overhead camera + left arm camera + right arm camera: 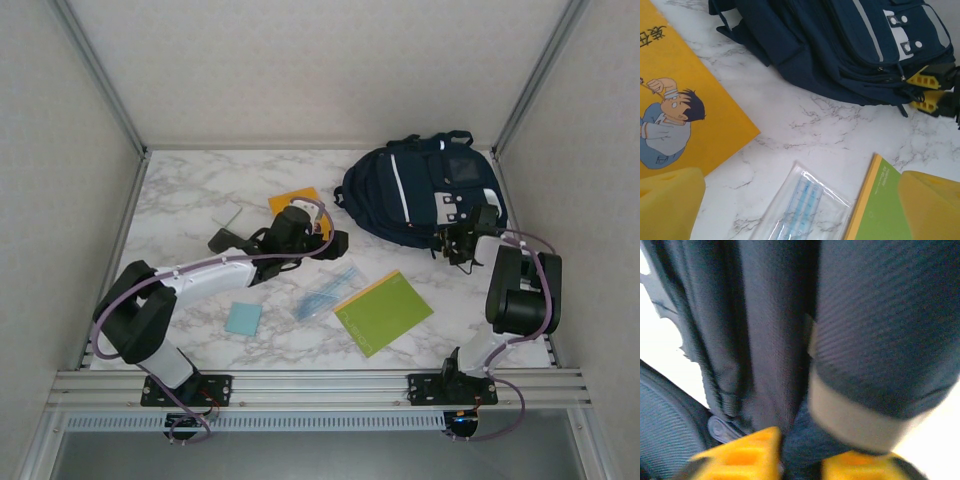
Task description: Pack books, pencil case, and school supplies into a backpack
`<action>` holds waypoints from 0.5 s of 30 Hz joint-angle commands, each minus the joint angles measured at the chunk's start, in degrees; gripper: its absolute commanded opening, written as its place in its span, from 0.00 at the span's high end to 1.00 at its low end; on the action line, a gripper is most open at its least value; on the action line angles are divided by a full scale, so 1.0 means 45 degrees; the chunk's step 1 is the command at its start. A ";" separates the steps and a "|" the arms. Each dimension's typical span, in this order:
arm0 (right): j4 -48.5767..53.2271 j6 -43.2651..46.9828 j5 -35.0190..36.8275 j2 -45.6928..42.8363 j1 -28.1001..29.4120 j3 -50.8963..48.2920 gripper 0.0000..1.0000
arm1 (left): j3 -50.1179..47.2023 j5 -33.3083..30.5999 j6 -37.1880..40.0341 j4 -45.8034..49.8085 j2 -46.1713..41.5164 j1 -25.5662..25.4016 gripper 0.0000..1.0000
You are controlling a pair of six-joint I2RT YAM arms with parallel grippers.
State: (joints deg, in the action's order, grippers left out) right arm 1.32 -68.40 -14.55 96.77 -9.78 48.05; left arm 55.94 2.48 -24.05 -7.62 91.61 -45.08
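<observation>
The right claw [800, 452] is pinched together on a fold of the navy backpack [410, 190], which lies at the far right of the tabletop [190, 200], near the side wall [590, 150]. The left claw [802, 177] hangs wide apart over the clear packet [800, 212]. The fabric looks soft and floppy, likelier to stretch and slump than to lift, so a seam or zip edge suits best, and the free room lies leftward.

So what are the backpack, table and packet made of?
The backpack looks like matte navy woven cloth; its ribbed weave shows close up. The table looks like marble, white with grey veins, maybe just printed. The packet seems thin clear plastic, shiny and see-through.
</observation>
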 commanded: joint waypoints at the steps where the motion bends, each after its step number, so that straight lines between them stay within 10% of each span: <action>1: 0.0141 0.0491 -0.1433 0.0011 0.0104 0.0800 1.00 | 0.0435 0.1062 0.0278 -0.0262 0.0354 -0.0136 0.05; 15: 0.4588 0.3086 -0.1927 -0.2772 0.3283 0.4403 1.00 | 0.3881 0.4570 0.1826 0.0225 0.3138 -0.0957 0.27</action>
State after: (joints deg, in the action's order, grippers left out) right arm 20.23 -56.71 -18.59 86.85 2.87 65.54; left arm 68.64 18.65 -18.59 -7.53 103.20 -48.36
